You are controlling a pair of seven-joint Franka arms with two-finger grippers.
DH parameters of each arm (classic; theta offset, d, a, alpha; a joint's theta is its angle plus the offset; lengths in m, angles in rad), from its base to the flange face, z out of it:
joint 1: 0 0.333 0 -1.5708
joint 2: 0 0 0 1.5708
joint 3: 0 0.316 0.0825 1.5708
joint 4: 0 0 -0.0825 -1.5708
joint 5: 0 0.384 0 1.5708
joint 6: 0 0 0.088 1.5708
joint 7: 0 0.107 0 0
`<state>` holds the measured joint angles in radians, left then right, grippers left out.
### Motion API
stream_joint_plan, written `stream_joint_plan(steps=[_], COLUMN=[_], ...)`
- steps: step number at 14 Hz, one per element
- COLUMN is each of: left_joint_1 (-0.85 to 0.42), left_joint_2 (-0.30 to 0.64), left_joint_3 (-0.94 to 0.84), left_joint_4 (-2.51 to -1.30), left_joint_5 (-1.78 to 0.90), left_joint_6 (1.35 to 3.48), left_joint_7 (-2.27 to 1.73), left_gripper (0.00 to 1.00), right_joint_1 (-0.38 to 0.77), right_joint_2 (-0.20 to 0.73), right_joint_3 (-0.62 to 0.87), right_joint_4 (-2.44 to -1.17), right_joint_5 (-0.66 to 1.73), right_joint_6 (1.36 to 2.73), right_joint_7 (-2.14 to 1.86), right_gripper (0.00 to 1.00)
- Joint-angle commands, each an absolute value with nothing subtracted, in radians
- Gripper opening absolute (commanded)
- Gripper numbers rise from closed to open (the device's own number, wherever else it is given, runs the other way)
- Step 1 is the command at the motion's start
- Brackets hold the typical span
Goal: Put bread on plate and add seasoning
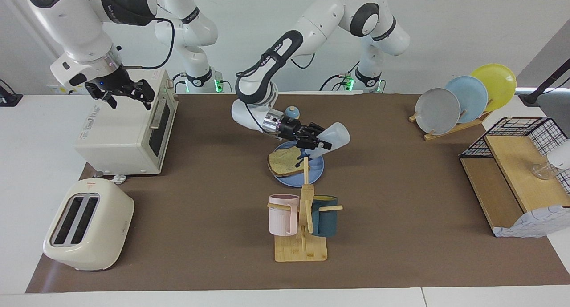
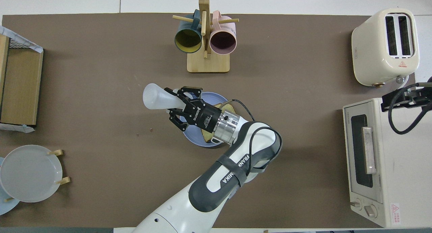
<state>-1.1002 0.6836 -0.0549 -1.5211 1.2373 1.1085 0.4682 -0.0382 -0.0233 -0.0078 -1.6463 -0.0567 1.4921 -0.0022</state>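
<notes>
Two ovens' worth of appliances stand at the right arm's end, one toaster oven point(image 1: 127, 135) and one toaster point(image 1: 87, 224), while one wooden rack point(image 1: 449, 129) holds three plates and one mug tree point(image 1: 304, 218) carries two mugs. One blue plate point(image 1: 314, 171) mid-table holds the single slice of bread point(image 1: 285, 161), with one small bell point(image 1: 291, 112) nearer the robots. The left gripper point(image 1: 319, 141) clamps the tipped seasoning point(image 1: 331, 138) over that plate, and the right gripper point(image 1: 129, 98) waits, spread wide, over the toaster oven.

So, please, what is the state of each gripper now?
Left gripper: shut on the seasoning, tipped over the bread on the plate.
Right gripper: open, empty, over the toaster oven.
</notes>
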Motion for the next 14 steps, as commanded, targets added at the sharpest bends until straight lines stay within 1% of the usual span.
stream_joint_plan(steps=[1,3,6,11,14], left_joint_1=[-1.190,-1.201,-1.174,-1.005,-1.000], left_joint_2=[0.677,0.676,0.676,0.683,0.680], left_joint_3=[-0.043,-0.040,-0.035,-0.034,-0.035], left_joint_4=[-1.493,-1.491,-1.494,-1.506,-1.523], left_joint_5=[1.172,1.164,1.180,1.248,1.252], left_joint_6=[1.055,1.055,1.069,1.140,1.138], left_joint_7=[0.482,0.482,0.482,0.482,0.482], left_gripper=[0.00,0.00,0.00,0.00,0.00], right_joint_1=[-0.052,-0.052,-0.052,-0.052,-0.052], right_joint_2=[-0.029,-0.029,-0.029,-0.029,-0.029], right_joint_3=[0.002,0.002,0.002,0.002,0.002], right_joint_4=[-1.647,-1.647,-1.647,-1.647,-1.647], right_joint_5=[-0.051,-0.051,-0.051,-0.051,-0.051], right_joint_6=[1.489,1.489,1.489,1.489,1.489], right_joint_7=[-0.020,-0.020,-0.020,-0.020,-0.020], right_gripper=[1.00,1.00,1.00,1.00,1.00])
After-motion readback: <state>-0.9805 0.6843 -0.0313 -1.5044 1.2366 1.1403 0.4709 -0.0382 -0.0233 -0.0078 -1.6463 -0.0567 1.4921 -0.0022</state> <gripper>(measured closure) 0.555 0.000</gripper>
